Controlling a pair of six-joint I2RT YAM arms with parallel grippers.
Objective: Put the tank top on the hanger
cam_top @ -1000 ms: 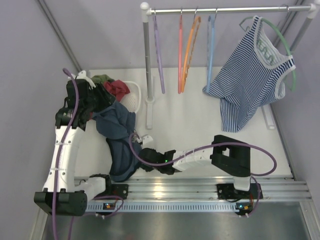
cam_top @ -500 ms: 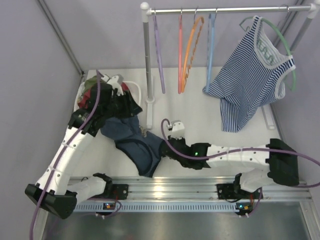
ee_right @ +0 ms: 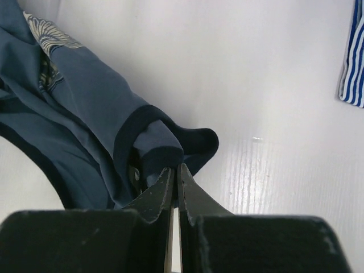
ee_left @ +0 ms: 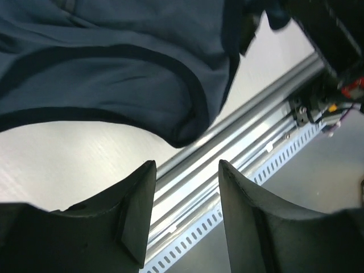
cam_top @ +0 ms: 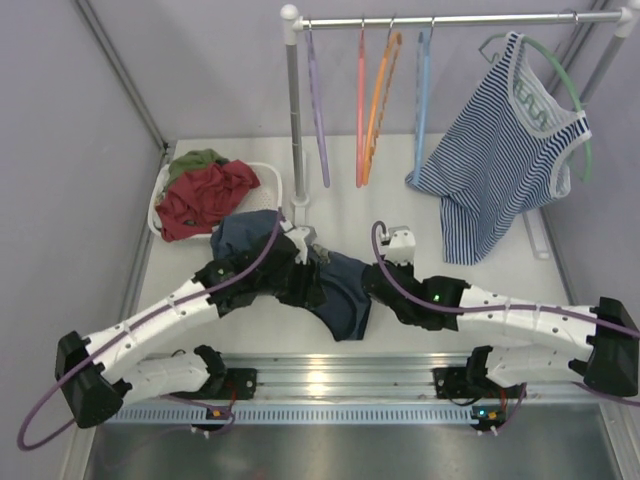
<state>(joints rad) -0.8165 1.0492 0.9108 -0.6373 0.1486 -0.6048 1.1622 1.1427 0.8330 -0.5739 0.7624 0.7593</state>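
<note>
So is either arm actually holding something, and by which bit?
The right fingers pinch the navy tank top by a folded, dark-trimmed edge. The left fingers are open, holding nothing.

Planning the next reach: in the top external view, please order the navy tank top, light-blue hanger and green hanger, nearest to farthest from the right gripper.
1. tank top, held in the right gripper, jaws shut.
2. light-blue hanger, on the rail behind.
3. green hanger, rail's far right.
</note>
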